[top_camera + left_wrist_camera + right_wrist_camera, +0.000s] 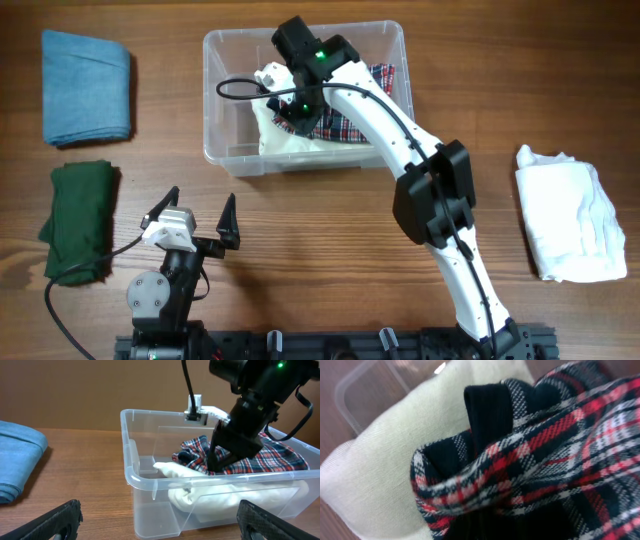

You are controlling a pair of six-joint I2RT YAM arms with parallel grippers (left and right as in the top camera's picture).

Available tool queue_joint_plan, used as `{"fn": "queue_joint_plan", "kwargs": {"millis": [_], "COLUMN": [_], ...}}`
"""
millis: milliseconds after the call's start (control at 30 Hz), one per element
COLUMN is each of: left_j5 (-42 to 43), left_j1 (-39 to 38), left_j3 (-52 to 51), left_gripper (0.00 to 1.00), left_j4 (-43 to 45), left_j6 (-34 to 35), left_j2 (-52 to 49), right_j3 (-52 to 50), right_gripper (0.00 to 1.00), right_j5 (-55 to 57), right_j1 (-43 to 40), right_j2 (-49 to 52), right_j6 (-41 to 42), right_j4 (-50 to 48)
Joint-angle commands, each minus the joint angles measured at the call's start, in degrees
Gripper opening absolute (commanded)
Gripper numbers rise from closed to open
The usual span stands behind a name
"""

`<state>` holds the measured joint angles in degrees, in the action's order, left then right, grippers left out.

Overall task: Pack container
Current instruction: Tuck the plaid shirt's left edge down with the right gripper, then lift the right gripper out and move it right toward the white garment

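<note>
Container [210, 95] lay long side across the table, under the right gripper [285, 106], which pinched the plaid cloth [350, 128] inside it; the left gripper [198, 203] stood spread wide, well apart.

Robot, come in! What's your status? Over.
Left gripper open, idle. Right gripper shut on plaid cloth inside container, atop cream cloth. Nothing blocking.

checked cloth [285, 460]: red, navy, white | lower cloth [380, 475]: cream | container [131, 467]: clear
</note>
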<state>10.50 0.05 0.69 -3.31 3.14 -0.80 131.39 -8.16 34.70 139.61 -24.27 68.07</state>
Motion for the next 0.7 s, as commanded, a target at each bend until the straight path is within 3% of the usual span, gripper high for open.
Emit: {"fn": "queue_joint_plan", "kwargs": {"millis": [0,300,433,567,667], "left_j5": [-0.55,-0.55,-0.55,-0.52,-0.55], "left_j1": [-0.33,-0.33,-0.33,-0.33,-0.33], "left_j3": [-0.37,-0.37,-0.37,-0.37,-0.37], "left_gripper": [1.00,1.00,1.00,1.00,1.00], "left_j4": [-0.13,-0.15,-0.15,-0.15,-0.15], "left_j6": [0.33,0.33,0.33,0.33,0.35], "left_j2": [0.39,0.39,0.39,0.39,0.39], "right_j3": [0.22,1.20,2.89,3.21,3.21], "right_gripper": [0.06,0.08,0.32,0.62,0.70], "right_j5": [-0.87,-0.90,-0.87,-0.85,-0.74], "right_j1": [-0.79,-1.68,-1.79,-2.93,-5.40], "right_j2": [1.95,0.11,-5.09,-13.09,-18.58], "right_j6": [0.37,0.46,0.46,1.68,5.20], "right_j4": [1.68,2.05,2.05,1.38,1.42]}}
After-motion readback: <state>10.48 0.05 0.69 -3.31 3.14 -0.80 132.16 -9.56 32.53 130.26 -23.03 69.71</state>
